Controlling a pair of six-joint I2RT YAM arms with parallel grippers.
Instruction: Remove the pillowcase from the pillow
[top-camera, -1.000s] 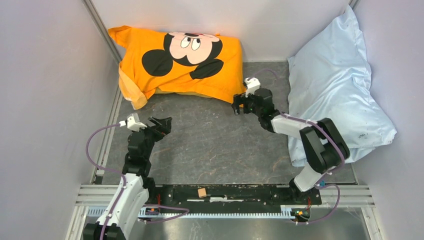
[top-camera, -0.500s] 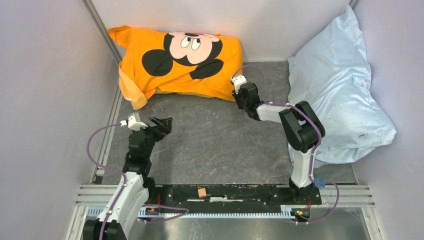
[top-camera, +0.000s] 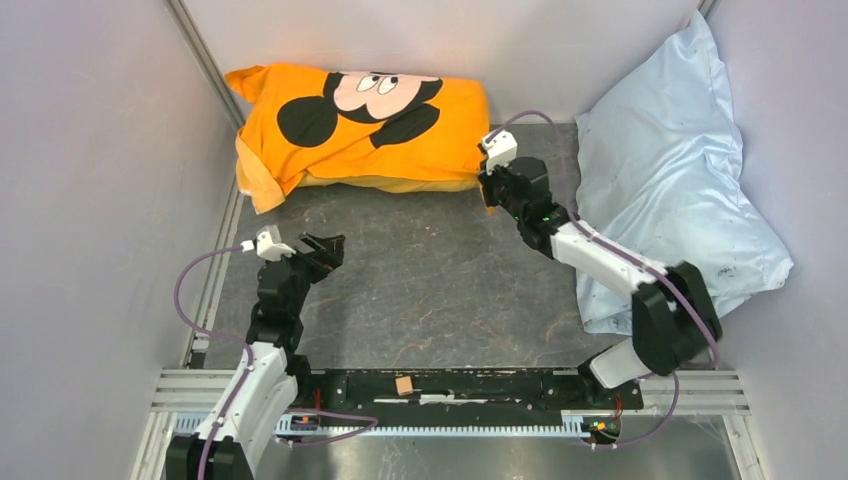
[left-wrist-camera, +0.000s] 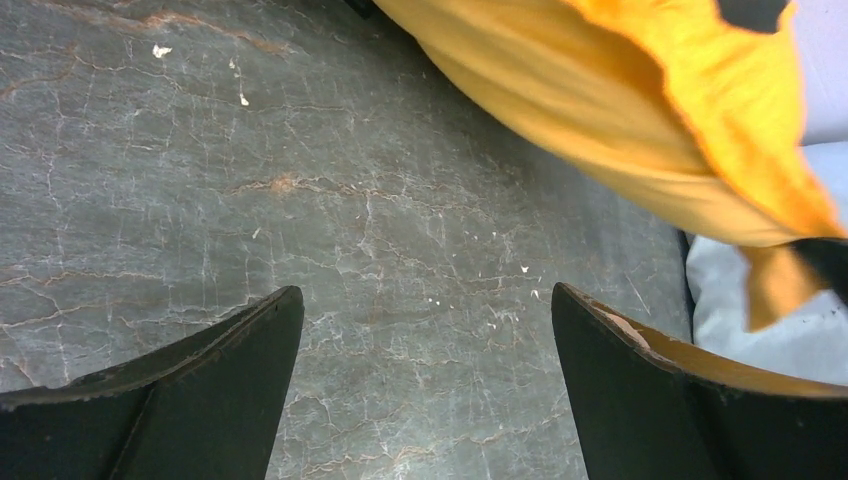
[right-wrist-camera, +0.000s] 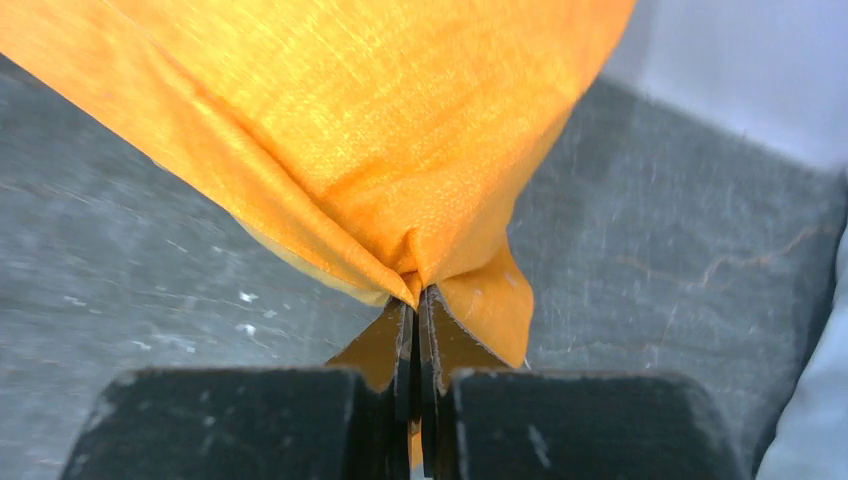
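Note:
The orange pillowcase (top-camera: 360, 130) with its black Mickey print lies along the back wall, full and plump; the pillow inside it is hidden. My right gripper (top-camera: 492, 192) is shut on the pillowcase's near right corner, and in the right wrist view the orange cloth (right-wrist-camera: 380, 140) bunches into the closed jaws of the right gripper (right-wrist-camera: 416, 296). My left gripper (top-camera: 325, 250) hangs open over the bare floor, well short of the pillowcase's loose left end (top-camera: 262, 185). The left wrist view shows the left gripper (left-wrist-camera: 428, 300) with only floor between its fingers and the pillowcase (left-wrist-camera: 640, 110) beyond.
A large pale blue satin pillow (top-camera: 670, 190) leans in the back right corner, beside my right arm. Grey walls close in the left (top-camera: 100, 200), back and right sides. The dark cracked floor mat (top-camera: 420, 280) stretches between the two arms. A metal rail (top-camera: 460, 385) runs along the near edge.
My right gripper went from open to shut on the pillowcase corner and has pulled it up. The pillowcase still lies along the back wall. The left arm has not moved.

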